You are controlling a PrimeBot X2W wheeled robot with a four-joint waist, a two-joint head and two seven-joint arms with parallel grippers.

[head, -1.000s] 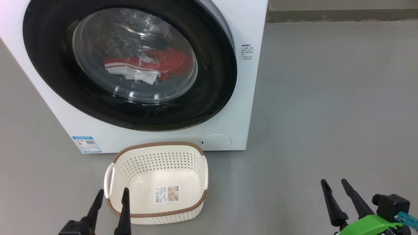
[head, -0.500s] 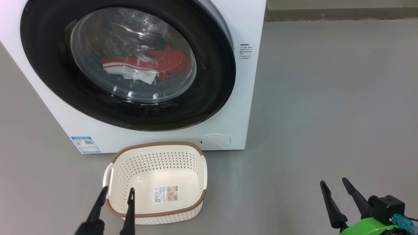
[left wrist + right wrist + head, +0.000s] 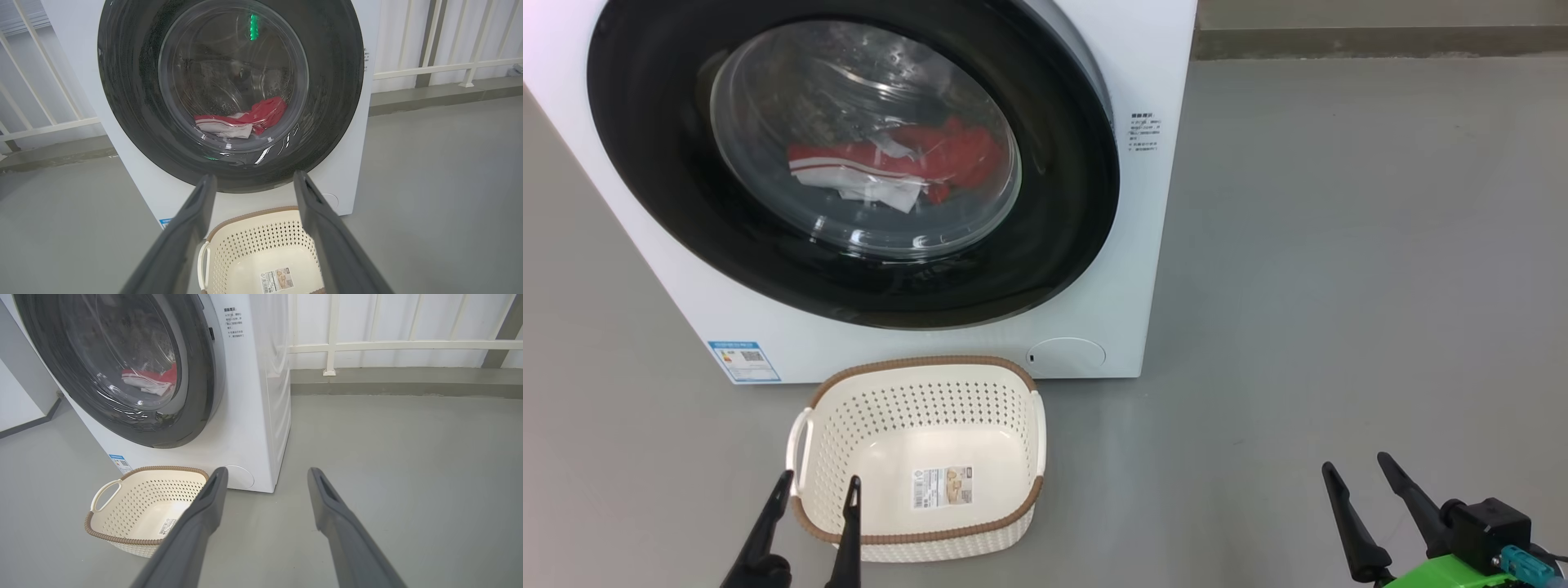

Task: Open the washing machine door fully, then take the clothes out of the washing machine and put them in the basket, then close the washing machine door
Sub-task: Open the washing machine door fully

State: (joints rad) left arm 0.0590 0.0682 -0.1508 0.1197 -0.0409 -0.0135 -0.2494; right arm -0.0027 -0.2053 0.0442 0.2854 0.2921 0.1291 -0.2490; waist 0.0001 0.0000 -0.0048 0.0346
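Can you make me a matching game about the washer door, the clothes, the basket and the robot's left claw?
Things:
1. washing machine door
2. clothes
3. basket
4. left gripper

Descriptions:
A. on the floor, no clothes in it
B. red and white, inside the washing machine
C. open, holding nothing
D. round, with a wide black rim

Pairs: 1-D, 2-B, 3-A, 4-C

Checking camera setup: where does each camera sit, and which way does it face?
Head view: on the head, looking down at washing machine door, basket; left tool, right tool at bottom.
Left wrist view: on left wrist, facing door squarely, left tool framing basket.
Right wrist view: on right wrist, facing door obliquely, right tool below.
Shared: red clothes behind glass.
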